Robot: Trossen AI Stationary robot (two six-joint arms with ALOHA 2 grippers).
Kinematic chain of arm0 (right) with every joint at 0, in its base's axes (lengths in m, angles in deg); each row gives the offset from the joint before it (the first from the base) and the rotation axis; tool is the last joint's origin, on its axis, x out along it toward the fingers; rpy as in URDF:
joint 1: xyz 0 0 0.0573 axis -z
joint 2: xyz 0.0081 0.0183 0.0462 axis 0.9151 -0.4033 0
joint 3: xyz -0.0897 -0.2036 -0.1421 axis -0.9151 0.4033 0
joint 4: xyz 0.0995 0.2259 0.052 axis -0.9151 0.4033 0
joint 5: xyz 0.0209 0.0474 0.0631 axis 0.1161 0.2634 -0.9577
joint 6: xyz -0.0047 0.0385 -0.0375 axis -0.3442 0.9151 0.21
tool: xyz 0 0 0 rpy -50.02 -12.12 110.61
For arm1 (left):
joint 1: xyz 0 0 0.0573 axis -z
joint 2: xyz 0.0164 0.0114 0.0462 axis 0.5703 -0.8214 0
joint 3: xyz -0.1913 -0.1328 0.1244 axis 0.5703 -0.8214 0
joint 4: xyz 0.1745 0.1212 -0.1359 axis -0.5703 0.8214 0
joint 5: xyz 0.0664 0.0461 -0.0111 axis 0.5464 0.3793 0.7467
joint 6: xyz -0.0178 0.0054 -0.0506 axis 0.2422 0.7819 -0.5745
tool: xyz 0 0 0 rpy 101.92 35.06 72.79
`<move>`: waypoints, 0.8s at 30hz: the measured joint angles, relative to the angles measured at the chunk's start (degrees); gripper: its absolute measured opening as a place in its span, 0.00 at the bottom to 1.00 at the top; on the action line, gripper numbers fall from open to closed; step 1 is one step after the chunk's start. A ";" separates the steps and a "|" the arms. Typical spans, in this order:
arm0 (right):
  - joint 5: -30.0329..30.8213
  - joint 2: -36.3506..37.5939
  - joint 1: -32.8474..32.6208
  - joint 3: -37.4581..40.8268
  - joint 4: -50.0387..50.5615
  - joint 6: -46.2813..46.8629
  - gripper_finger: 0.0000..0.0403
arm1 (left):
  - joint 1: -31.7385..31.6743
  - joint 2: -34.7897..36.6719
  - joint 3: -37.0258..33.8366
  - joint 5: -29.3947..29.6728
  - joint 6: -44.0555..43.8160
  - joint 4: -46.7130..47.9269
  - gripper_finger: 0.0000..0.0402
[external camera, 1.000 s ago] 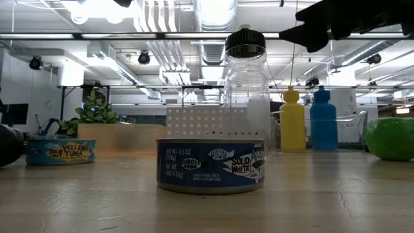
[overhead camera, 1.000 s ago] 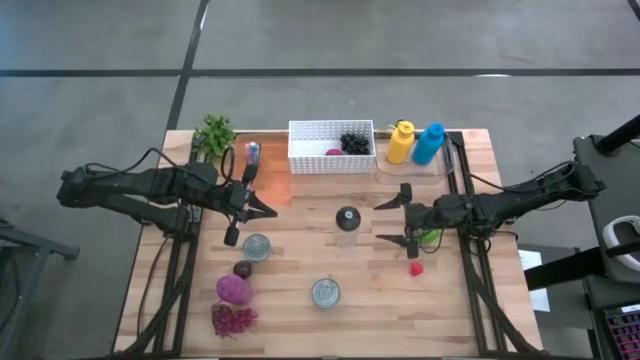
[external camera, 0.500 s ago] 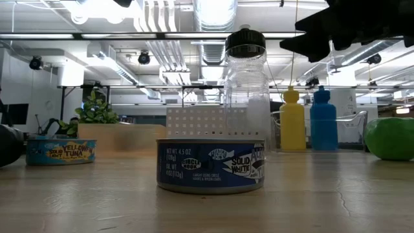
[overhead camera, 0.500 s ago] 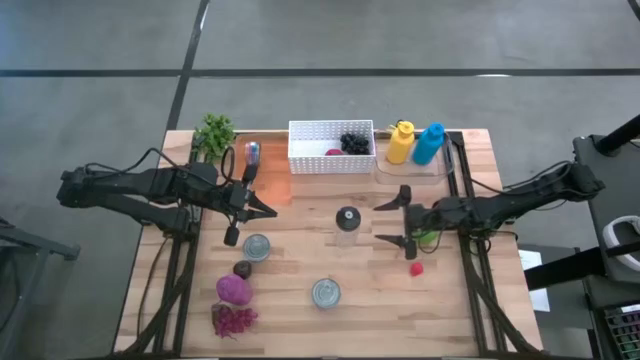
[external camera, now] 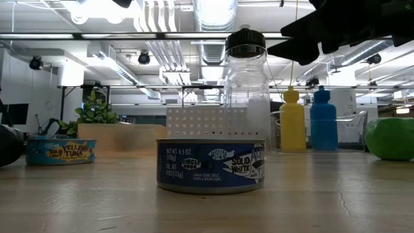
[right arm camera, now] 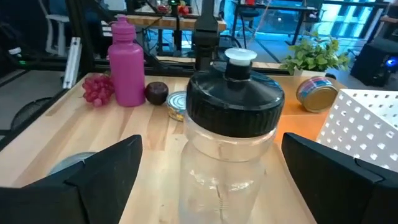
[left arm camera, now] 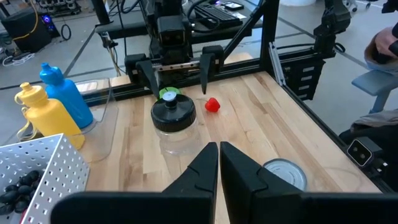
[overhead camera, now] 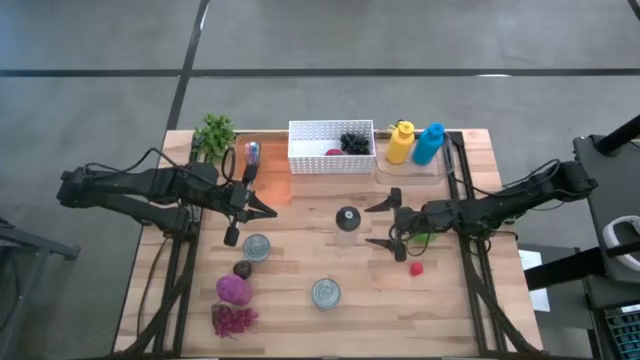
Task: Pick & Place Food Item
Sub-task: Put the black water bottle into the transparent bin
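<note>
Right gripper [overhead camera: 381, 224] neared one clear bottle [overhead camera: 346, 227].

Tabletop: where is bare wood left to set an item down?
Free: the near right corner, beyond the red berry, and the strip between the tuna can and that berry. Crowded: around the clear jar, with the right claw open beside it, and the near left fruit.

In the low view the green fruit [external camera: 391, 138] is cut by the picture's edge, and a dark object [external camera: 8, 145] at the opposite edge shows too little to identify. The clear bottle [external camera: 246, 97] hides behind the blue tuna can [external camera: 211, 166] at its base. In the high view the dark items in the white basket [overhead camera: 331, 147] are too small to name. In the right wrist view the bottle's bottom runs out of frame.
</note>
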 joint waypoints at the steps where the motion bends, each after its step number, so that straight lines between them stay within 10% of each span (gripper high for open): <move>1: 0.67 -0.08 0.00 -0.05 0.01 0.06 0.95 | -0.01 0.00 0.00 0.01 0.01 0.04 0.06; 24: 6.89 1.50 0.07 0.67 1.22 2.80 0.95 | -0.01 0.00 0.00 0.00 0.00 0.85 0.06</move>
